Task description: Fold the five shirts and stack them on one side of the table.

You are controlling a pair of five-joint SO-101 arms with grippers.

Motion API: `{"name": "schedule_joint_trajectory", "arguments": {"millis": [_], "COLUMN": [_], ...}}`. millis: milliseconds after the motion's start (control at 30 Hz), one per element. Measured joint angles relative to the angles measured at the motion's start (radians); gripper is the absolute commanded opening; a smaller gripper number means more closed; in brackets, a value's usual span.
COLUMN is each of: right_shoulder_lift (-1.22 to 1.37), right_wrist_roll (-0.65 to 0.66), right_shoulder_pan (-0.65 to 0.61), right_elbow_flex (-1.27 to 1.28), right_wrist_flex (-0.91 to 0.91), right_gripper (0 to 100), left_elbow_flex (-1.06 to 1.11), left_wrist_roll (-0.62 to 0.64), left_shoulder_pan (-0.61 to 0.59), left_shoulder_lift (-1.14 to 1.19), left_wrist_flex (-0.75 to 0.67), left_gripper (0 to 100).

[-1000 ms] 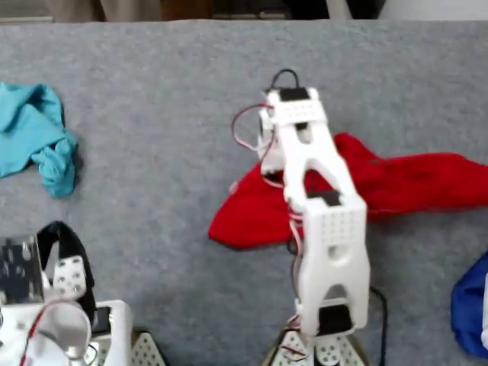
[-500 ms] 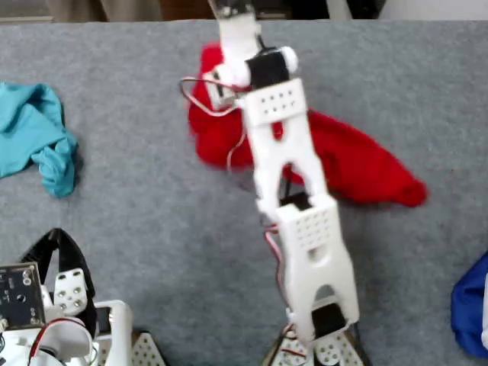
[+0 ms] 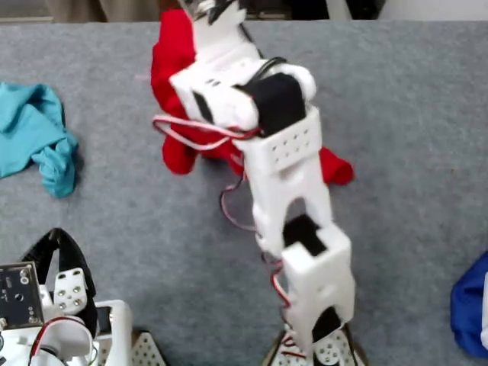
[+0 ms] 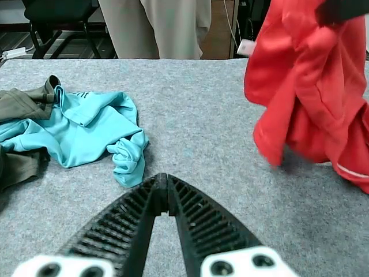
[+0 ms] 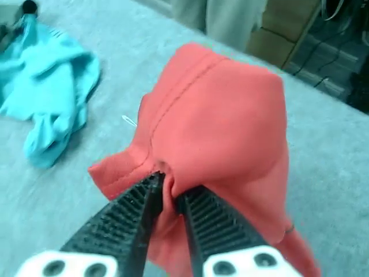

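Note:
My right gripper (image 5: 167,184) is shut on a fold of the red shirt (image 5: 219,133) and holds it raised over the far middle of the table; in the high view the red shirt (image 3: 174,72) hangs from the right gripper (image 3: 213,11) with its tail still on the grey table (image 3: 412,99). The red shirt (image 4: 311,86) also dangles in the left wrist view. My left gripper (image 4: 164,187) is shut and holds nothing, raised at the near left corner. A turquoise shirt (image 3: 34,133) lies crumpled at the left edge, seen again as the turquoise shirt (image 4: 86,130).
A blue shirt (image 3: 469,305) pokes in at the right edge. An olive-grey garment (image 4: 20,104) lies beside the turquoise one. The left arm's base (image 3: 53,320) sits at the near left. A person's legs (image 4: 153,26) stand beyond the table's far edge.
The right arm has swung up and toward the far left, lifting the red shirt off the table until most of it hangs in the air. The left arm barely moved.

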Motion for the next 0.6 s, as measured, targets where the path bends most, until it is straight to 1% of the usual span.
{"name": "schedule_joint_trajectory", "arguments": {"millis": [133, 333, 500, 567, 600], "right_shoulder_lift": [-0.18, -0.457, -0.674, -0.756, -0.798], "right_wrist_roll": [-0.037, -0.068, -0.094, -0.094, -0.094], "right_shoulder_pan": [-0.049, -0.106, -0.118, -0.117, -0.117], "right_elbow_flex": [0.336, 0.933, 1.32, 1.439, 1.493], "right_wrist_flex": [0.0, 0.0, 0.0, 0.0, 0.0], "right_gripper": [0.6, 0.9, 1.0, 4.1, 7.6], "left_elbow_flex": [0.0, 0.0, 0.0, 0.0, 0.008], "left_wrist_roll": [0.0, 0.0, 0.0, 0.0, 0.0], "left_shoulder_pan": [0.0, -0.089, -0.106, -0.106, -0.106], "left_shoulder_lift": [0.0, 0.0, 0.0, 0.0, 0.0], "left_wrist_flex": [0.0, 0.0, 0.0, 0.0, 0.0], "left_gripper": [2, 2, 2, 2, 2]}}
